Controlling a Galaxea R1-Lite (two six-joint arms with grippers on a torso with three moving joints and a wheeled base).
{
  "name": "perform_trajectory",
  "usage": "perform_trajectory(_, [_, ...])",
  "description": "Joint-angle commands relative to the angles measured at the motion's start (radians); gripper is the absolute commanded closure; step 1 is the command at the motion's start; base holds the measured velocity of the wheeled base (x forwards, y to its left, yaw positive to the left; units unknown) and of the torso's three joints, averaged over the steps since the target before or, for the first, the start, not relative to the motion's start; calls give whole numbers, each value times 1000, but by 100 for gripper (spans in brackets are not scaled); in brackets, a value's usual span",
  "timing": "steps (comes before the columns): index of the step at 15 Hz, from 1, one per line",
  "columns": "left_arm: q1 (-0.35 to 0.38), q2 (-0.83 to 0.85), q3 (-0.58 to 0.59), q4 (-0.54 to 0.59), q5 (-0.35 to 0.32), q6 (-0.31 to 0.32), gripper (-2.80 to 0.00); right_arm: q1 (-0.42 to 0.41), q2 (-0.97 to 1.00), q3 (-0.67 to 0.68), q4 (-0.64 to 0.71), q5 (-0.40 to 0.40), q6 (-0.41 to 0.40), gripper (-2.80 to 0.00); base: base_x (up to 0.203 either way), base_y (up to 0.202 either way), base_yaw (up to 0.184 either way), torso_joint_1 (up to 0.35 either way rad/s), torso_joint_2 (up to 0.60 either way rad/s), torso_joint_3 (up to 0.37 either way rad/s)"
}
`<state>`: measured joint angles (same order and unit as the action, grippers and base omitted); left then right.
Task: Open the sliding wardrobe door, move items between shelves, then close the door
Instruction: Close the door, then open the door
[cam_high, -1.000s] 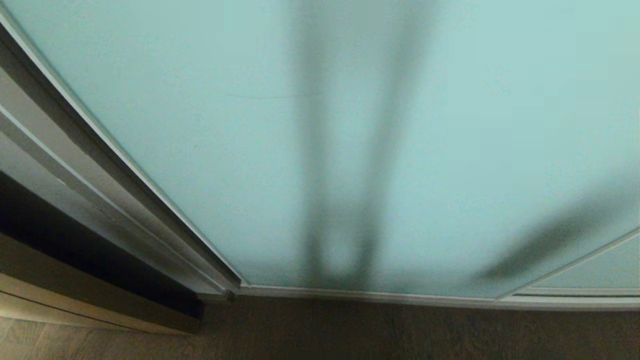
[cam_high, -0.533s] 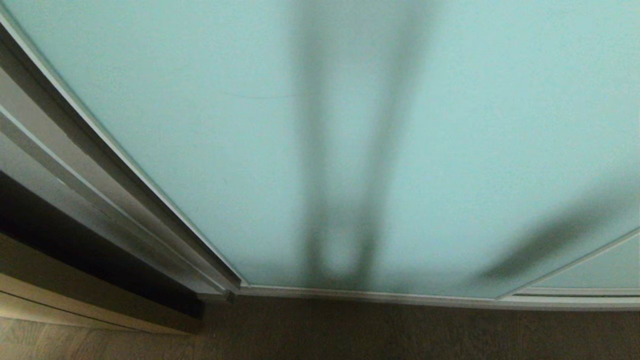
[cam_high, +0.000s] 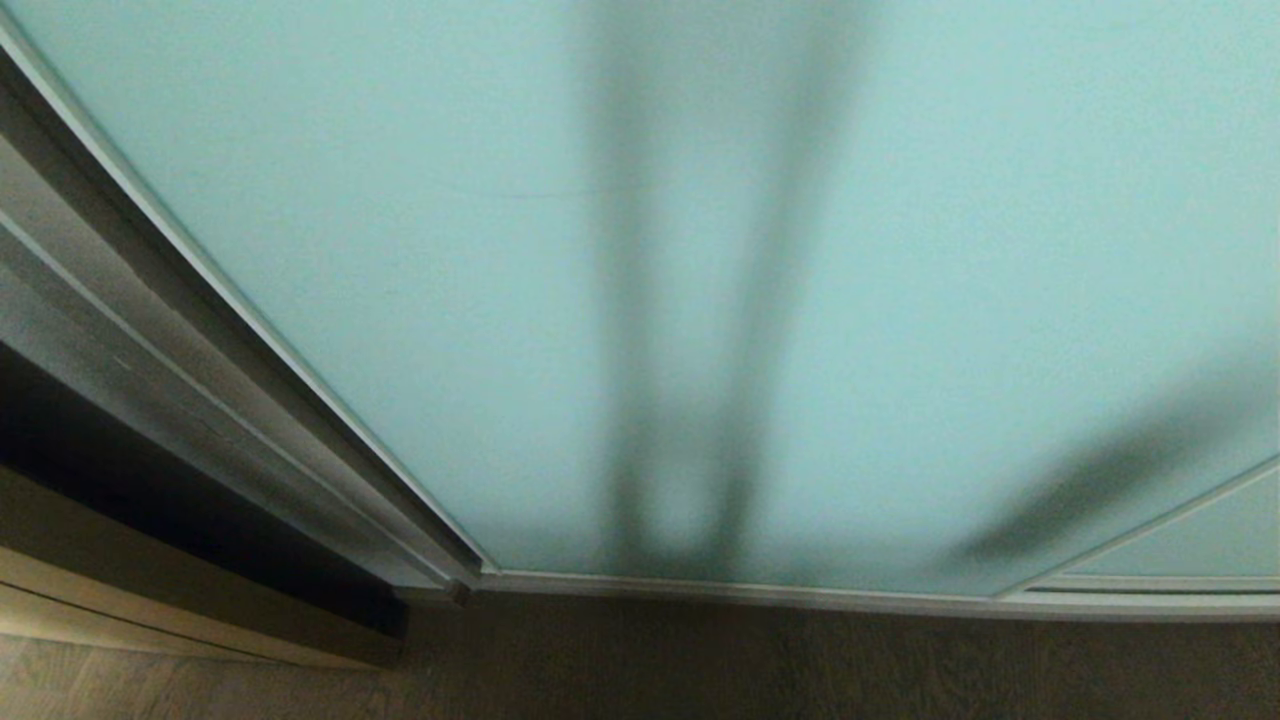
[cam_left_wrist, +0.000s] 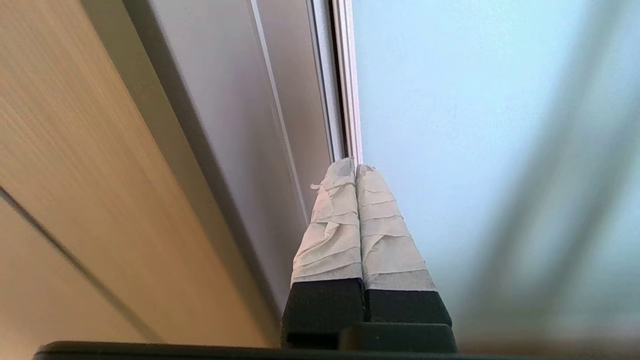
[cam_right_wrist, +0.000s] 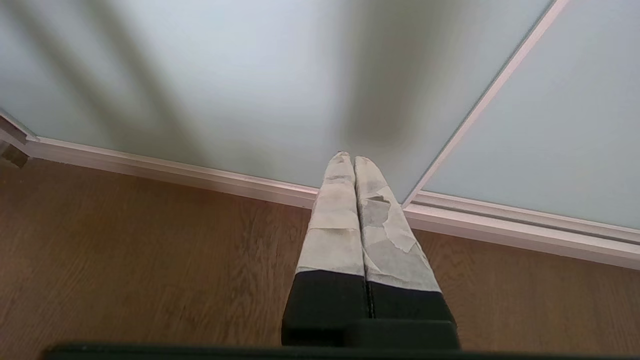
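Observation:
The sliding wardrobe door (cam_high: 420, 250), a frosted pale blue-green glass panel in a thin silver frame, fills the head view and stands closed. Neither arm shows there. In the left wrist view my left gripper (cam_left_wrist: 354, 162) is shut, its taped fingers pressed together with nothing between them, pointing at the door's silver edge (cam_left_wrist: 350, 90) beside the glass (cam_left_wrist: 450, 100). My right gripper (cam_right_wrist: 348, 157) is shut and empty too, hanging over the wooden floor (cam_right_wrist: 150, 250) toward the door's bottom rail (cam_right_wrist: 175, 170). The items and the shelves are hidden behind the door.
A grey side frame (cam_high: 150, 330) and a tan wooden cabinet front (cam_left_wrist: 75, 175) flank the door on the left. A second glass panel (cam_right_wrist: 575, 125) overlaps at the right. Brown wood floor (cam_high: 800, 660) runs along the bottom track (cam_high: 750, 590).
The head view is almost unchanged; only the shading on the grey side frame at the left shifts slightly. Neither arm enters that view.

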<state>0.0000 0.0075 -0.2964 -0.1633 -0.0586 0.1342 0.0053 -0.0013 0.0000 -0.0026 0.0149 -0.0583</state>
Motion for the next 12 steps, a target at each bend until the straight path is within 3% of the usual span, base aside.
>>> perform_trajectory(1, [0, 54, -158, -11, 4, -4, 0, 1, -2, 0, 0, 0, 0, 0, 0, 0, 0, 0, 0, 0])
perform_trajectory(4, [0, 219, -332, -74, 64, -37, 0, 1, -2, 0, 0, 0, 0, 0, 0, 0, 0, 0, 0, 0])
perform_trajectory(8, [1, 475, -440, -305, 201, -48, 0, 1, -2, 1, 0, 0, -1, 0, 0, 0, 0, 0, 0, 0])
perform_trajectory(12, [2, 647, -495, -415, 223, -56, 0, 1, -2, 0, 0, 0, -1, 0, 0, 0, 0, 0, 0, 0])
